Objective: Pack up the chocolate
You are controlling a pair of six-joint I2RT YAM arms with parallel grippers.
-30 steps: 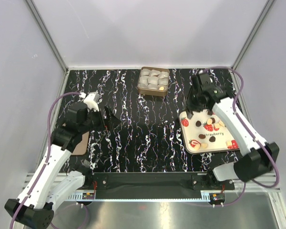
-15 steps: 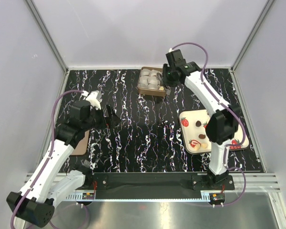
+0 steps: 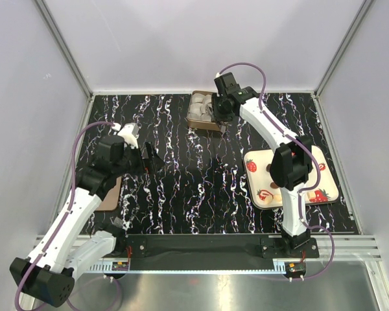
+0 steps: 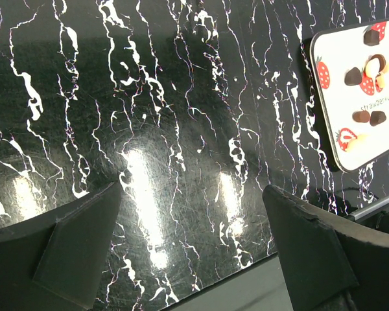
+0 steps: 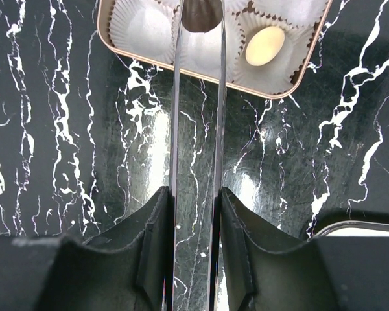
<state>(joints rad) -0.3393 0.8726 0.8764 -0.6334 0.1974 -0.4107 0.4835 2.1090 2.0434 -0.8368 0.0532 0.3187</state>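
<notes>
While the right gripper (image 5: 200, 19) hangs over the shallow tan metal tin (image 5: 137, 57), you can see why its long thin fingers are nearly together. They pinch one small dark brown rounded chocolate (image 5: 201, 11) at the very tips, a narrow hold that suits so tiny a piece. In the wrist view the piece sits above the middle white crinkled paper cup (image 5: 198, 48) of the near row. That cup lies between an empty cup (image 5: 142, 29) and one that already has a pale cream oval chocolate (image 5: 264, 45) in it. Whether the dark piece touches the paper yet, you cannot tell.

Your left gripper (image 4: 194, 240) stands wide open with nothing in it, parked above the black white-veined table (image 4: 181, 97). That looks like a sensible way to stay out of the right arm's path. Its camera looks across at the flat white tray with red strawberry prints (image 4: 337, 103), where more pieces wait well apart from the tin. Some are dark (image 4: 353, 76), others tan or cream. The held chocolate looks glossy and domed, so I judge it could slip if the pinch loosens early.
</notes>
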